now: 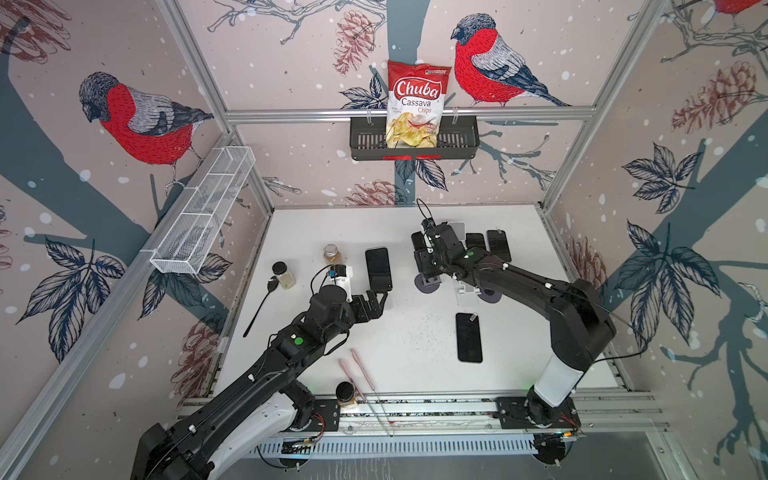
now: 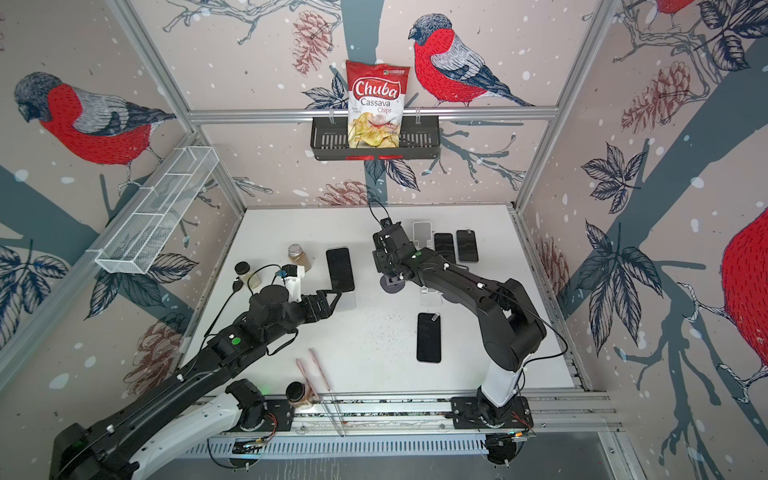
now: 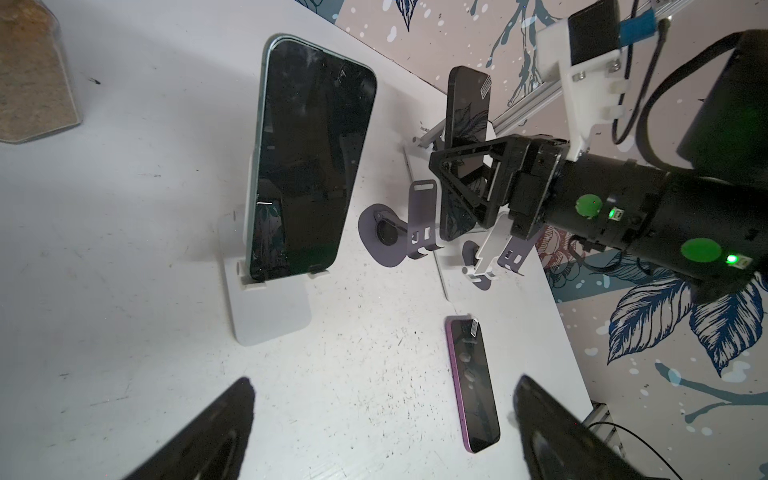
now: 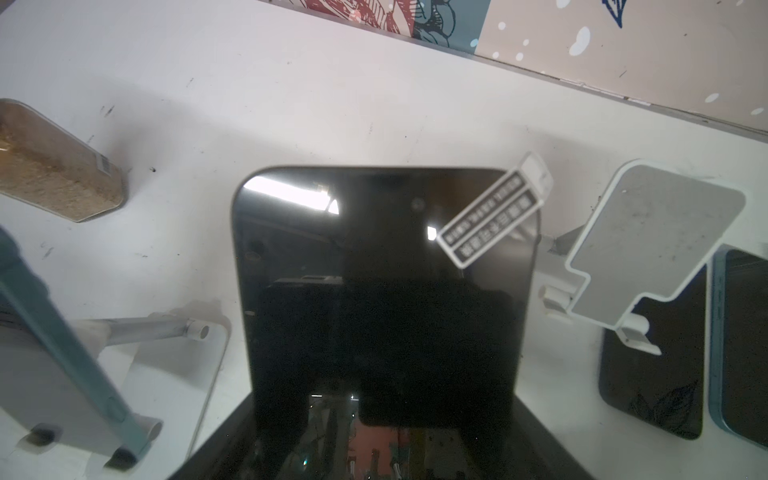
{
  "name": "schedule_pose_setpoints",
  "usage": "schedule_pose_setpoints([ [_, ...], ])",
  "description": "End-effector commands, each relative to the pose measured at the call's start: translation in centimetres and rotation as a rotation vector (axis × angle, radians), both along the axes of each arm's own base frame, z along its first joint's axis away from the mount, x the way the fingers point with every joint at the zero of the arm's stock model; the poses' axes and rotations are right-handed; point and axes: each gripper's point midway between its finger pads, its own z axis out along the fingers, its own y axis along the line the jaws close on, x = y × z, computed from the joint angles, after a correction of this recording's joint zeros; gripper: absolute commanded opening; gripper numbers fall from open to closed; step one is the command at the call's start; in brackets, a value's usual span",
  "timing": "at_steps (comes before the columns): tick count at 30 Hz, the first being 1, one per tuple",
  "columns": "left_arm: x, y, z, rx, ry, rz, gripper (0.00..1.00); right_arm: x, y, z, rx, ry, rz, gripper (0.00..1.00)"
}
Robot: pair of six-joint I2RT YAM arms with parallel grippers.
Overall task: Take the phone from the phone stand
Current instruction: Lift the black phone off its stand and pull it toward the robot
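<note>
Two phones stand upright on the white table [image 1: 415,328], and we go across from the left. First comes a black spoon [image 1: 259,309], then a spice jar [image 1: 283,275] and a second jar [image 1: 331,252] of brown powder. Next is the left gripper [image 3: 382,388], its jaws spread wide with nothing between them, near the foot of the white stand [image 3: 270,311]. On that stand leans the teal-edged phone [image 3: 307,166], screen dark, its lower edge sitting in the stand's lip. To its right we see the purple stand [image 3: 422,216] on its round base. Just beside it the right gripper [image 3: 457,166] is clamped on the sides of the black phone [image 4: 382,270], which is upright and has a striped sticker [image 4: 494,216] at an upper corner. We cannot tell whether its lower edge rests on a stand. Nearer the arms' bases a purple phone [image 3: 473,382] lies flat, and two more phones [image 1: 498,245] lie flat at the back.
</note>
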Motion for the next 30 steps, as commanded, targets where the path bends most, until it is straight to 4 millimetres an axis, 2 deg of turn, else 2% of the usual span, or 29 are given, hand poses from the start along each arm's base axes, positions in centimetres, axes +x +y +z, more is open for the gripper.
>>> schedule_pose_setpoints([
  [1, 0.5, -0.4, 1.1, -0.025, -0.035, -0.004, 0.96, -0.2, -0.1, 1.5, 0.028, -0.018, -0.026, 0.61],
  [11, 0.9, -0.5, 0.6, -0.043, -0.002, 0.023, 0.96, -3.6, -0.9, 1.4, 0.053, -0.001, -0.018, 0.61],
  [21, 1.6, -0.7, -1.0, -0.055, 0.032, 0.053, 0.96, -7.7, -2.1, 1.4, 0.091, -0.003, 0.000, 0.61],
  [30, 1.0, -1.2, -0.2, -0.024, 0.031, -0.006, 0.96, -11.2, -1.7, 2.1, 0.111, 0.039, -0.057, 0.61],
])
